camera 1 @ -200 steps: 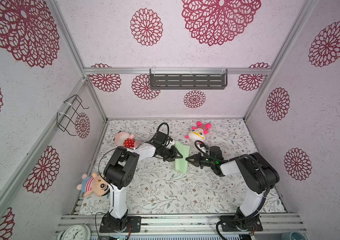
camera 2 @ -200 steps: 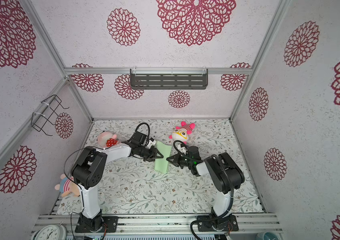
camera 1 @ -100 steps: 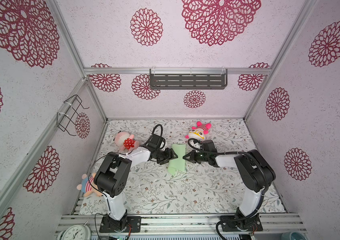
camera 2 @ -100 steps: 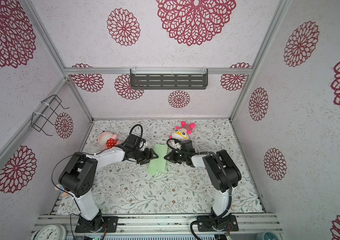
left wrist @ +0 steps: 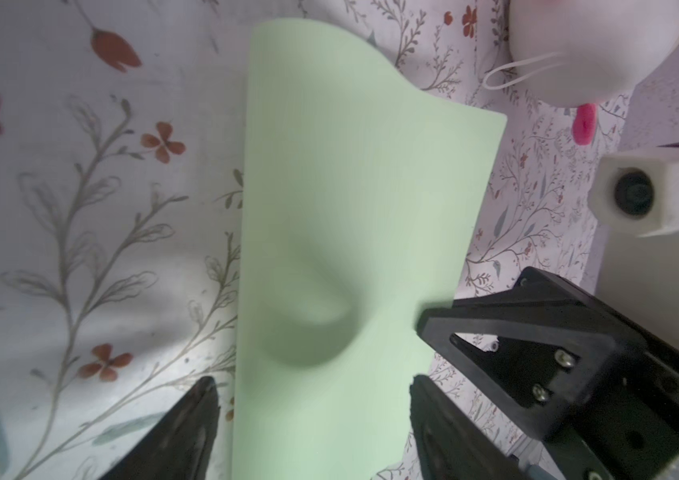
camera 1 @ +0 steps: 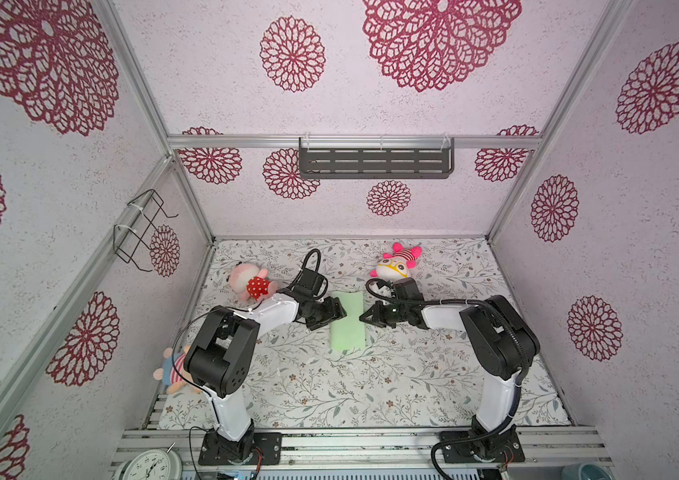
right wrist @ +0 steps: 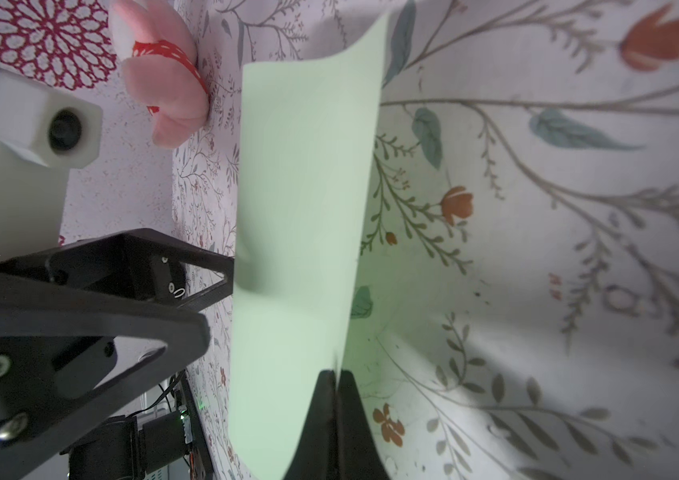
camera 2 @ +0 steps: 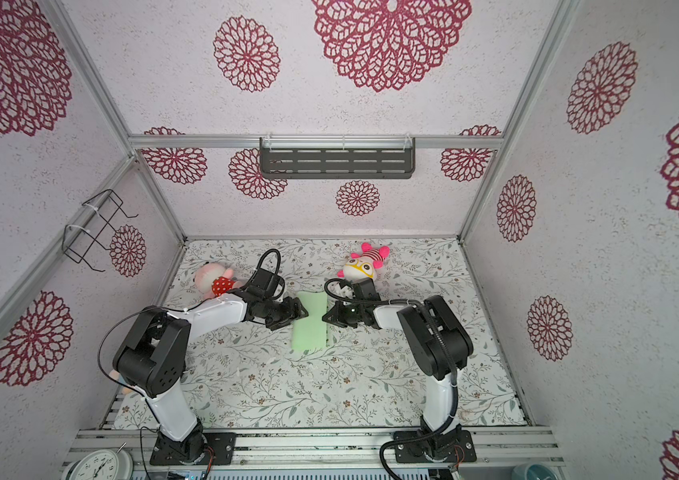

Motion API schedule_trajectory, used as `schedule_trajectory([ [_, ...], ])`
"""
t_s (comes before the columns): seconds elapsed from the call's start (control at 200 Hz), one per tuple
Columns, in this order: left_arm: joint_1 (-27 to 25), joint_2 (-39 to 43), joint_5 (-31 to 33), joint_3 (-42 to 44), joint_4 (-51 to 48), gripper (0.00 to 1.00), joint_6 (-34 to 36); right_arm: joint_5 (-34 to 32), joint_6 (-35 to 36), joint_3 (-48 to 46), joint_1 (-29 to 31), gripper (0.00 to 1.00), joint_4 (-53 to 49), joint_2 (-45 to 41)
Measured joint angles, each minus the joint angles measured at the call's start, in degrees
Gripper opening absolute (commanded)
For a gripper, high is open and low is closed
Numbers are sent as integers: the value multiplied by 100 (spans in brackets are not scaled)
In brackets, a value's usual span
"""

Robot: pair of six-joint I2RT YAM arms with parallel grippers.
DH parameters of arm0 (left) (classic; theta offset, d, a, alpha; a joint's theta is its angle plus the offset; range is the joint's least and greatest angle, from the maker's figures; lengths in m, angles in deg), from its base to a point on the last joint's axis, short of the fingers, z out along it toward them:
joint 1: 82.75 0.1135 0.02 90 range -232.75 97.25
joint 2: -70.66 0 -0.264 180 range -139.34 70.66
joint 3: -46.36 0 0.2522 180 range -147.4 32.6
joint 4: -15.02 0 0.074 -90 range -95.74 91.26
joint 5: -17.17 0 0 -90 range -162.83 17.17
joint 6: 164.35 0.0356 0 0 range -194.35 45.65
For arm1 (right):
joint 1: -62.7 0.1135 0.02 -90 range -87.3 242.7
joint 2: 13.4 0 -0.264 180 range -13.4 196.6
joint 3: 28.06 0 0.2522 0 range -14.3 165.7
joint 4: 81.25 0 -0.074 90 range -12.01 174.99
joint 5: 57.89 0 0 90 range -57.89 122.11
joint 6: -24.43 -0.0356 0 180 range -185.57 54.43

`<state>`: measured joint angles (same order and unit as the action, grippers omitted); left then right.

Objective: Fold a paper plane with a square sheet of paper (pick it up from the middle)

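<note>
No legible words, labels or brands anywhere, clock dial (camera 1: 150,467) numerals too small to read

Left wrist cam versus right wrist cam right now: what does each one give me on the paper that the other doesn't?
Only the left wrist view: the left gripper with its jaws wide apart on either side of the paper, a rounded dent in the sheet, and the white-faced plush. Only the right wrist view: the right gripper with jaws shut on the paper's edge, and the pink plush. Both: the mint paper over the floral mat, and the opposite arm's gripper beside it.
</note>
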<state>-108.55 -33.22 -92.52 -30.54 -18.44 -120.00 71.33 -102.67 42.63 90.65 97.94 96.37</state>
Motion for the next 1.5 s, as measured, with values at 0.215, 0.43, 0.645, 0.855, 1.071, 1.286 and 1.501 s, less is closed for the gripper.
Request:
schedule_trajectory([
  [0.215,28,4,426,-4,-251,74,15,44,-114,258,186,4,63,214],
  [0.43,103,4,702,-4,-463,68,79,2,-149,675,378,5,-4,503],
  [0.645,107,-33,789,-122,-675,59,168,-63,-149,964,461,5,-221,699],
  [0.855,107,-247,822,-280,-695,51,170,-149,-149,1062,461,6,-413,750],
  [1.071,105,-459,846,-363,-828,47,229,-164,-153,1152,461,7,-538,826],
  [1.286,105,-584,892,-546,-970,42,326,-166,-166,1154,461,13,-577,863],
  [1.501,83,-638,1032,-643,-1143,39,428,-227,-282,1147,437,37,-623,835],
])
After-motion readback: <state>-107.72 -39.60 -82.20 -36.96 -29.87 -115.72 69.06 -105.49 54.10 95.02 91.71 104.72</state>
